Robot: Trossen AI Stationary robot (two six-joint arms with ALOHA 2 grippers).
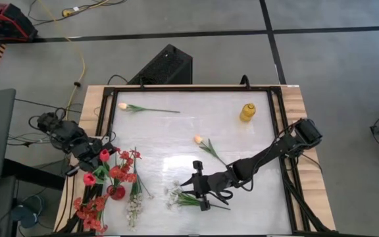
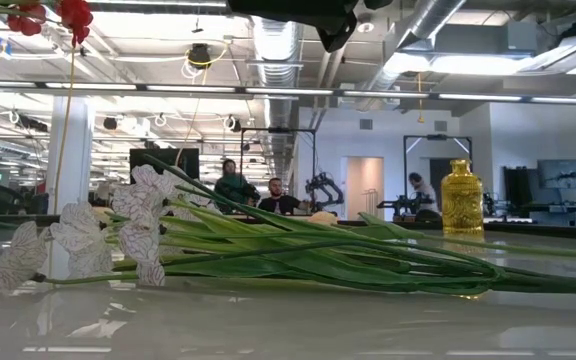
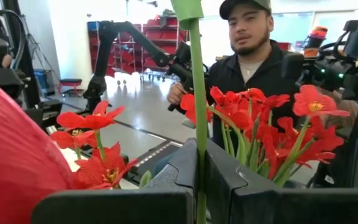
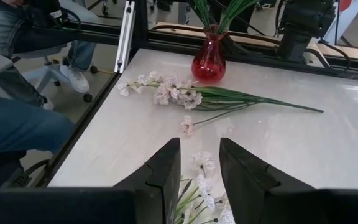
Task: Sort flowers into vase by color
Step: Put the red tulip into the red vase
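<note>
Two arms work over a pale table in the high view. The left gripper hangs over the table's left edge, clamped on a red tulip, just above a red vase crowded with red blossoms. More red blossom clusters lie at the near left corner, over the wooden rim. A white spray lies beside the vase. The right gripper hovers over another white spray near the front edge, fingers partly apart. One peach tulip lies mid-table, another near the far edge, and a yellow vase stands toward the far right corner. The table's near right corner is bare

Low view: the white spray stretches across the foreground on long green stems, the yellow vase upright behind it, open surface in front

Left wrist view: dark fingers pinch a thin green stem; red blossoms crowd close, and a person sits beyond

Right wrist view: the fingers stand half-apart, holding nothing, straddling white blossoms. Farther on, a white spray lies before the red vase, near the table's side rail
</note>
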